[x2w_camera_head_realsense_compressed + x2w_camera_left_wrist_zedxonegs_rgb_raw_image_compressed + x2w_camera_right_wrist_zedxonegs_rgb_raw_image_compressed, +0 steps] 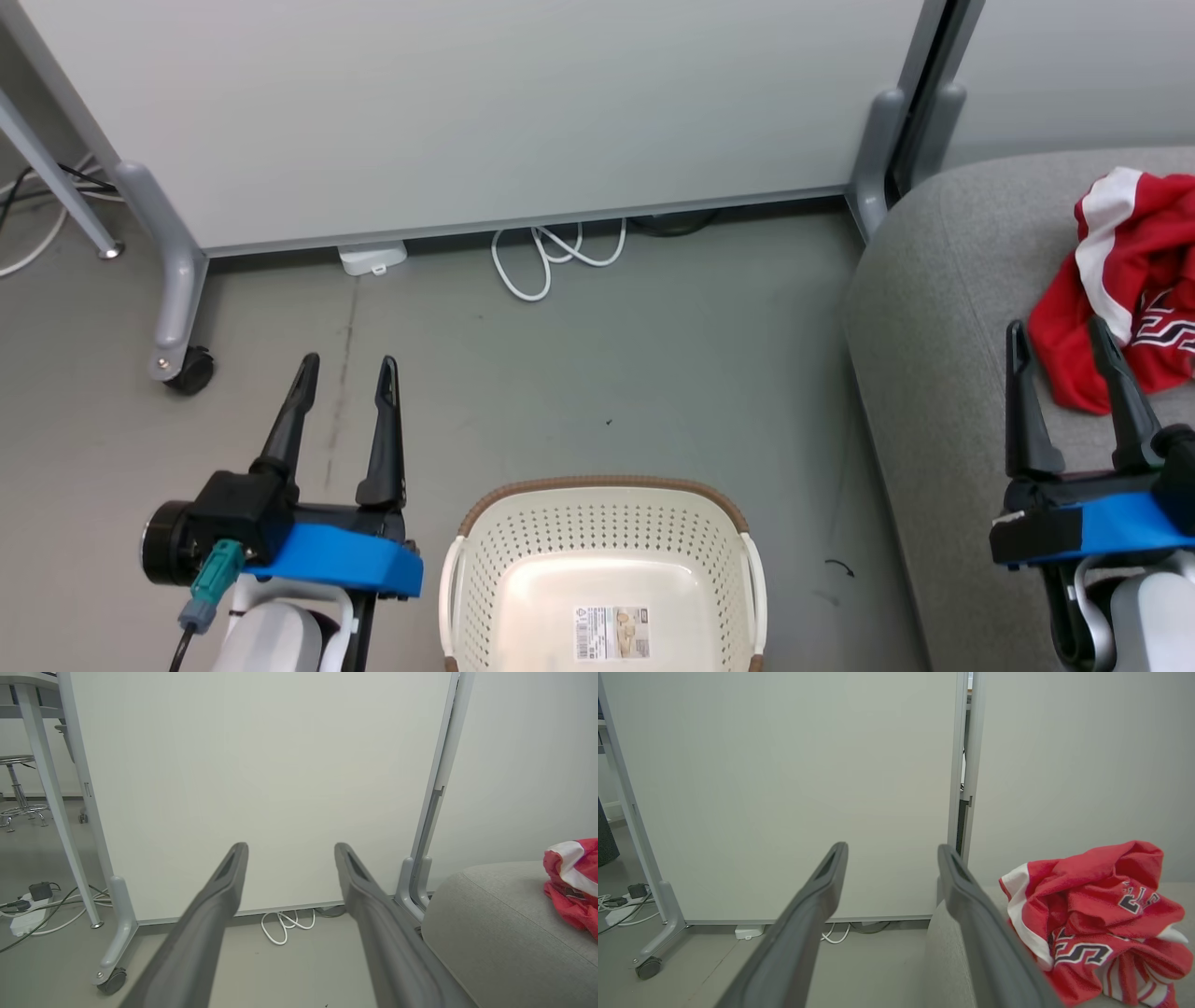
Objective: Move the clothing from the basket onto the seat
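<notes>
The cream basket [476, 551] with its brown rim stands on the floor at the bottom centre; inside it shows just a paper label [611, 632]. Red clothing [1134, 280] with white trim lies crumpled on the grey seat [934, 308] at the right, seen too in the right wrist view [1097, 924] and at the edge of the left wrist view [572, 882]. My left gripper [347, 366] hangs open over the floor, left of the basket. My right gripper [1057, 331] is open over the seat, its fingertips beside the clothing's near edge, nothing between them.
A wheeled white partition panel [467, 112] stands ahead, its caster foot [187, 369] at the left. A white cable loop [551, 257] and a small white box [372, 257] lie at its base. More cables and a power strip [28, 910] lie at the far left.
</notes>
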